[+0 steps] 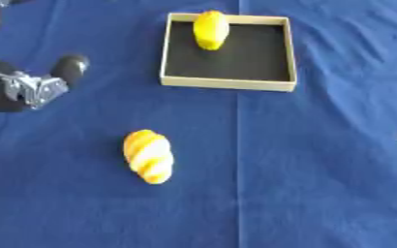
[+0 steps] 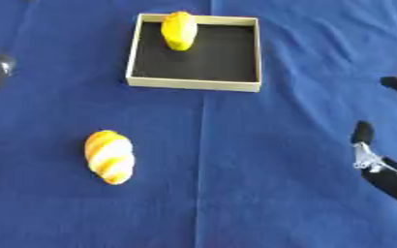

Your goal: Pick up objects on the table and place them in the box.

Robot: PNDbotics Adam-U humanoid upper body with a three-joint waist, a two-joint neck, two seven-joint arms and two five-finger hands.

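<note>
Left hand (image 1: 32,85) and right hand (image 2: 387,169) hover empty, fingers relaxed.

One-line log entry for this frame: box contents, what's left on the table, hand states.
box: yellow object inside | table: orange striped object remaining | left robot hand: state unclear, holds nothing | right robot hand: open, idle

Blue cloth, matt and creased, covers my surface (image 1: 320,193); the box (image 1: 227,83) looks like pale wood, its floor matt black.
</note>
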